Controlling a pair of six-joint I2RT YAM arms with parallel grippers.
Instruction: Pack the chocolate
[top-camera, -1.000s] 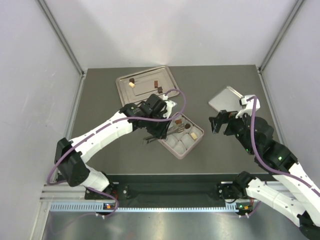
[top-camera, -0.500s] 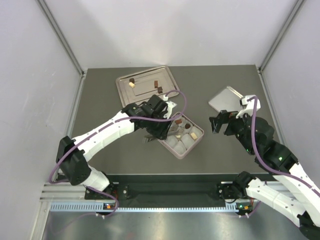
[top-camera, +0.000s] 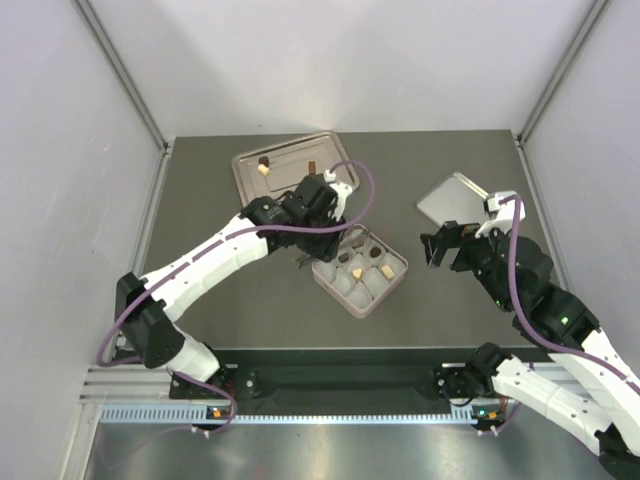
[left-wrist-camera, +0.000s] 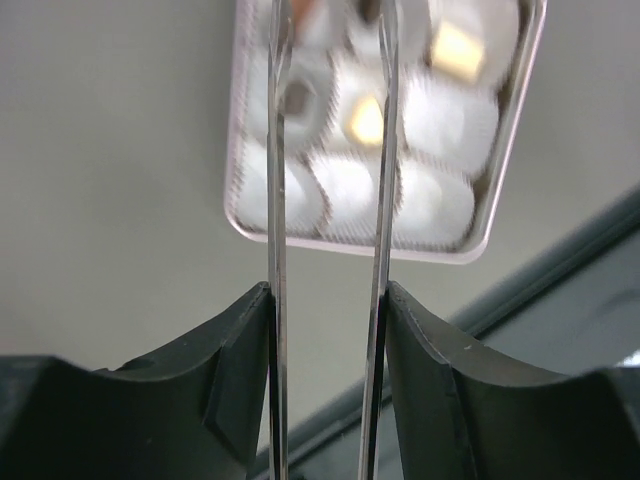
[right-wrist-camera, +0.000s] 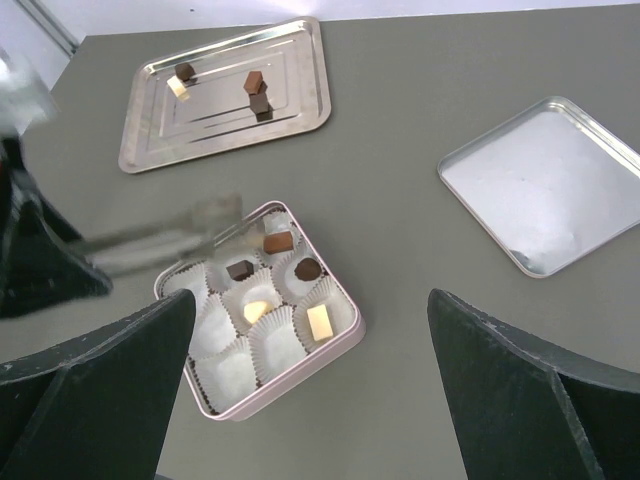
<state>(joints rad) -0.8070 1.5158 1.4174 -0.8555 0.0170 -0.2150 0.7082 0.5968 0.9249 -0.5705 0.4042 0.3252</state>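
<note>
Chocolate pieces lie in two places. Several sit in paper cups of the pink box (right-wrist-camera: 330, 355) (top-camera: 380, 300): a brown one (right-wrist-camera: 278, 241), two dark ones (right-wrist-camera: 239, 269) and two cream ones (right-wrist-camera: 319, 322). More lie on the silver tray (right-wrist-camera: 290, 110) (top-camera: 290, 165), dark pieces (right-wrist-camera: 253, 81) and a cream one (right-wrist-camera: 179, 88). My left gripper (top-camera: 322, 232) (left-wrist-camera: 327, 290) is closed on metal tongs (left-wrist-camera: 277, 200). Their blades stand apart over the box with nothing between them, and their tips are out of view. My right gripper (top-camera: 437, 247) (right-wrist-camera: 310, 300) hangs open and empty, above and right of the box.
A second, bare silver tray (top-camera: 455, 200) (right-wrist-camera: 545, 185) lies at the back right, behind my right gripper. The grey table is walled on three sides. The left arm stretches across the table's left half.
My left gripper has drawn back from over the box toward the silver tray, tongs still in it, and the blades have spread wider. The right arm has stayed put.
</note>
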